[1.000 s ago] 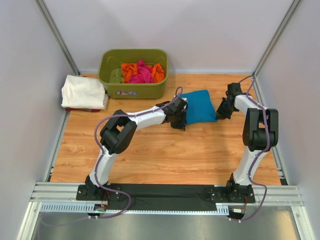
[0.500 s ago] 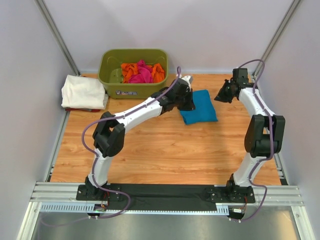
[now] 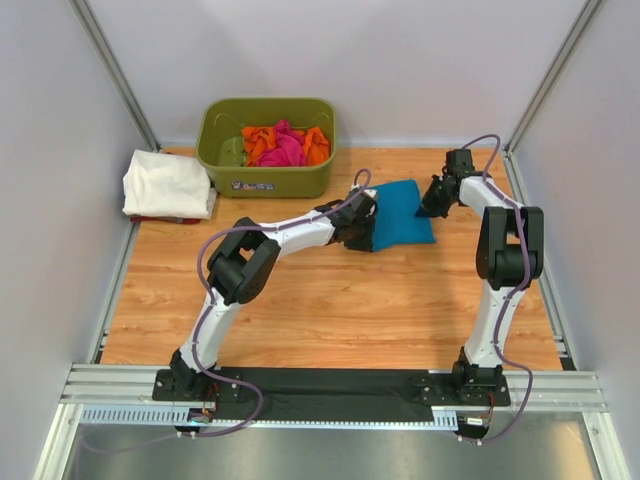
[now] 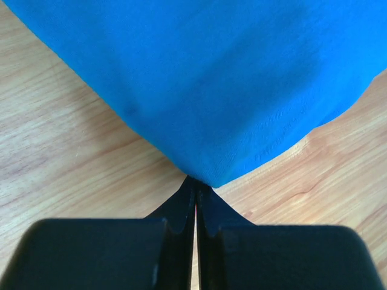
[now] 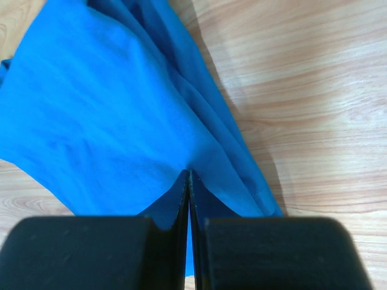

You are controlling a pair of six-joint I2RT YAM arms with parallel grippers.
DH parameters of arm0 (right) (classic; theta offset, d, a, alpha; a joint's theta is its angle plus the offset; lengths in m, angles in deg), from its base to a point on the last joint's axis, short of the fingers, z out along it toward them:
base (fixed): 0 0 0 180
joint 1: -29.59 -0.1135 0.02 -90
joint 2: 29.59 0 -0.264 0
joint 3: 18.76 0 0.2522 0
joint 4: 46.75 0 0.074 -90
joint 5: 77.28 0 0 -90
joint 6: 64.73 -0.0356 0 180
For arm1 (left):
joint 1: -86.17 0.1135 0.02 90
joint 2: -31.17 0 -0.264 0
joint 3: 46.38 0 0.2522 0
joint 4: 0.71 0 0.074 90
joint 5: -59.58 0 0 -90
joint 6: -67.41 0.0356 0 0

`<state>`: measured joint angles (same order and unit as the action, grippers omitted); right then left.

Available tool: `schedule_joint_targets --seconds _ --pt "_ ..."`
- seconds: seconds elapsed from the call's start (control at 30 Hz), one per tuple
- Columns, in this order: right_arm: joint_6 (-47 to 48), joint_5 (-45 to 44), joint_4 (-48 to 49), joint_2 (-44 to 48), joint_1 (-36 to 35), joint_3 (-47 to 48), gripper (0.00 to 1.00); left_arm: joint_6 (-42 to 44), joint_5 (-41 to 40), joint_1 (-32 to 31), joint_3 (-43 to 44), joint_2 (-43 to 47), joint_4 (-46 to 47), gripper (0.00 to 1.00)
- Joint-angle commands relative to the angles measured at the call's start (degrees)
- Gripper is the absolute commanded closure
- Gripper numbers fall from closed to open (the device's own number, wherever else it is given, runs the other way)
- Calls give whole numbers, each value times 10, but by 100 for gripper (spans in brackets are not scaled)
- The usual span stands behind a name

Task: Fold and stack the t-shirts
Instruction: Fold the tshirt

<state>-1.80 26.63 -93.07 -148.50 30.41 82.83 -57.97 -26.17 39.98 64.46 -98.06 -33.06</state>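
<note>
Wooden bench carries the teal-blue t-shirt right of the tub; left fingers and right fingers are shut and empty at its edges. Probably a fold step; next, open both grippers.

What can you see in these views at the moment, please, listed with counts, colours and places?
blue t-shirt: one, teal-blue, folded, far middle-right of the table.
white t-shirt: one, white, folded, far left edge.
red thing: one, mostly hidden under the white t-shirt.
tub: one, olive green, far side, left of centre.
crumpled t-shirts: count unclear, pink and orange, inside the tub.
table: one, light wood.
left fingers: black, shut and empty at the blue t-shirt's left edge.
right fingers: black, shut and empty just over its right edge.
</note>
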Motion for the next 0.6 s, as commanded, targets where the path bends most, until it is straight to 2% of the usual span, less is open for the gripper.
schedule_joint_targets --seconds 0.0,0.17,0.3,0.37,0.4,0.43,0.5,0.53,0.57 --pt "11 -15 12 7 0 16 100 22 -10 0 -6 -1 -23 100" --pt "29 -39 -11 21 -1 -3 100 43 0 1 -21 37 -52 100" --pt "38 -50 -34 61 -1 8 100 44 3 9 -36 118 -82 100" --pt "38 -56 -51 83 1 29 97 34 3 15 -48 148 -87 92" --pt "40 -57 -54 88 1 56 93 30 3 20 -53 175 -80 86" --pt "40 -58 -65 93 1 76 90 24 4 22 -54 185 -77 72" --pt "40 -57 -80 92 4 116 77 17 2 26 -45 199 -70 53" --pt "38 -55 -97 85 6 162 68 6 0 27 -30 198 -66 35" --pt "36 -50 -108 81 12 183 52 -1 -9 29 -21 190 -62 28"
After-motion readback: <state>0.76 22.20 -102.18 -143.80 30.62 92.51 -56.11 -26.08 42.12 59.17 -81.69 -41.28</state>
